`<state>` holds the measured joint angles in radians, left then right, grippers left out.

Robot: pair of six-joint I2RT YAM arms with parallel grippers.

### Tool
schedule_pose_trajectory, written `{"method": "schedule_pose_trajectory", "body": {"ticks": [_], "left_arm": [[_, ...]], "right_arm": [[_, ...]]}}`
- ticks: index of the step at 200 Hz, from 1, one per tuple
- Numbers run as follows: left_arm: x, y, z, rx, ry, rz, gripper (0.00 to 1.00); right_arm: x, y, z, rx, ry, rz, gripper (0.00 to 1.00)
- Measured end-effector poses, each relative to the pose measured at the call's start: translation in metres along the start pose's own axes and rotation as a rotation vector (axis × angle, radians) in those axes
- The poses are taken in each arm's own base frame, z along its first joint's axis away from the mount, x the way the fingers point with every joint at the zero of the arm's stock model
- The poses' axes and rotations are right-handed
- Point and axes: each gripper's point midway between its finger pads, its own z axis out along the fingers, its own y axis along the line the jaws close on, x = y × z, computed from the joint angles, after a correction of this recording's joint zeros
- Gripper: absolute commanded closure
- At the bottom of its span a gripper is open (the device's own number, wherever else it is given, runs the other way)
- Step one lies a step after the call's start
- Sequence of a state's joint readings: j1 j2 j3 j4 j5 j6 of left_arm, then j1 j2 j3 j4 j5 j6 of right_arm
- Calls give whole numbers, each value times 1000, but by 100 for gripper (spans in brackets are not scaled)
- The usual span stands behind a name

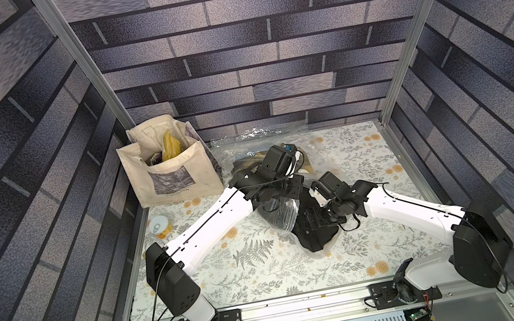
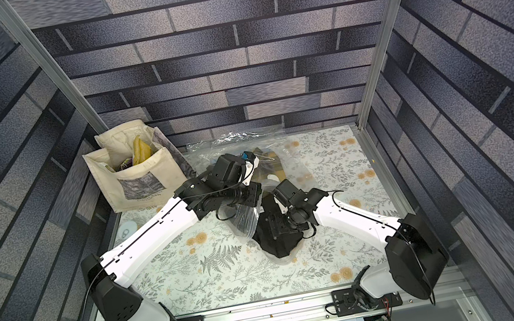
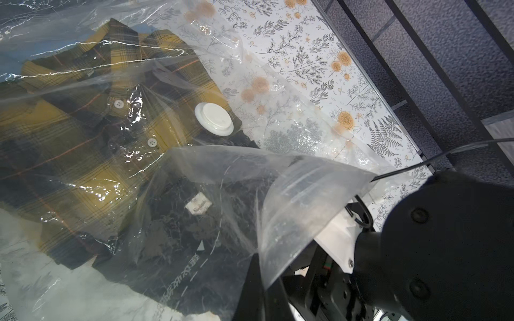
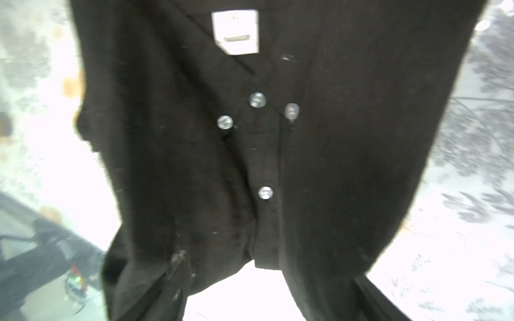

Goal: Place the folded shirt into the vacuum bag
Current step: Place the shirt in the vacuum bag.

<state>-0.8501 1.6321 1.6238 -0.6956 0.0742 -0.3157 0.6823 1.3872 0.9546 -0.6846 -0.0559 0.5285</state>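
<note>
Tabletop [image 1: 261, 275]: floral sheet across the middle of both top views, carrying everything.
Vacuum bag [image 1: 323, 160]: clear and crinkly, spread flat at centre and upper centre of a top view, mouth turned toward the lower frame; probably laid that way so a shirt can slide straight in from the arms' side.
Tote bag [image 1: 173, 179]: cream canvas, upright at upper left, apart from the work.
Plaid shirt [image 3: 69, 116]: yellow and dark, already deep inside the bag.
Black shirt [image 1: 315, 244]: folded, at centre, collar and label under the lifted plastic, hem end outside on the tabletop; long axis roughly lower frame to upper frame, collar leading, so seemingly only partway in.
Left hand [image 3: 258, 258]: pressed together on the bag's upper mouth edge, lifting it like a flap, likely to keep the opening clear.
Right hand [image 1: 312, 221]: low over the black shirt's outer end; fingers hidden, so spread or pinching cannot be told.
Valve cap [image 3: 214, 119]: white, round, on the upper film above the plaid shirt.
</note>
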Motion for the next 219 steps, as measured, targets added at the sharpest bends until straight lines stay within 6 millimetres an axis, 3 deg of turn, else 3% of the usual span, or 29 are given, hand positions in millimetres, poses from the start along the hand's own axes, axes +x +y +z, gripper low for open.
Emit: {"method": "schedule_pose_trajectory", "body": {"ticks": [28, 57, 88, 111, 127, 152, 186, 205, 219], "left_arm": [[13, -11, 6, 8, 28, 26, 97], [36, -20, 16, 10, 77, 45, 97], [41, -22, 20, 5, 88, 53, 97], [42, -22, 20, 6, 88, 54, 97], [43, -24, 21, 9, 91, 57, 97], [47, -25, 23, 13, 95, 61, 97], [53, -19, 27, -4, 108, 58, 97], [55, -19, 29, -1, 112, 58, 97], [54, -19, 29, 2, 109, 53, 97]], "right_arm": [[2, -26, 5, 126, -21, 55, 34], [4, -40, 22, 198, -12, 102, 60], [1, -59, 36, 308, -25, 126, 86], [-9, -71, 32, 377, -90, 144, 97], [-16, -77, 29, 407, -148, 178, 98], [-26, -82, 30, 427, -215, 208, 85], [-34, -83, 36, 456, -225, 200, 48], [-36, -81, 28, 456, -227, 175, 29], [-34, -77, 19, 437, -217, 155, 22]]}}
